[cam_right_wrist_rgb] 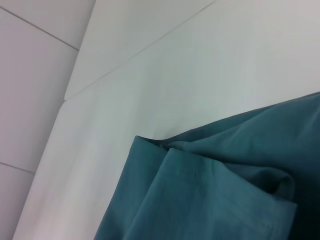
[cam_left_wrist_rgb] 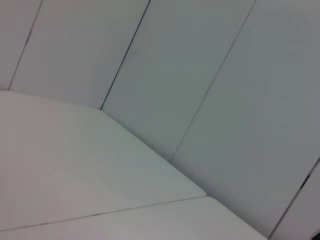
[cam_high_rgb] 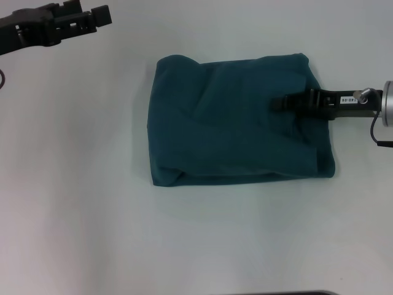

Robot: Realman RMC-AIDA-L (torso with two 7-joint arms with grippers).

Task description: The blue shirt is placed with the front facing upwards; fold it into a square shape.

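Note:
The blue shirt [cam_high_rgb: 236, 123] lies folded into a rough rectangle in the middle of the white table [cam_high_rgb: 73, 184], plain teal side up, no print showing. Its far left corner is rounded and a fold edge runs along the near side. My right gripper [cam_high_rgb: 277, 103] reaches in from the right, low over the shirt's right part, its tip over the cloth. In the right wrist view, layered folds of the shirt [cam_right_wrist_rgb: 210, 195] sit close up against the table. My left gripper [cam_high_rgb: 101, 16] is held away at the far left, off the shirt.
White table surface [cam_right_wrist_rgb: 165, 85] surrounds the shirt on all sides. The left wrist view shows only the table top [cam_left_wrist_rgb: 75, 165] and pale wall panels [cam_left_wrist_rgb: 200, 75] behind it. A dark edge [cam_high_rgb: 276, 293] shows at the table's near side.

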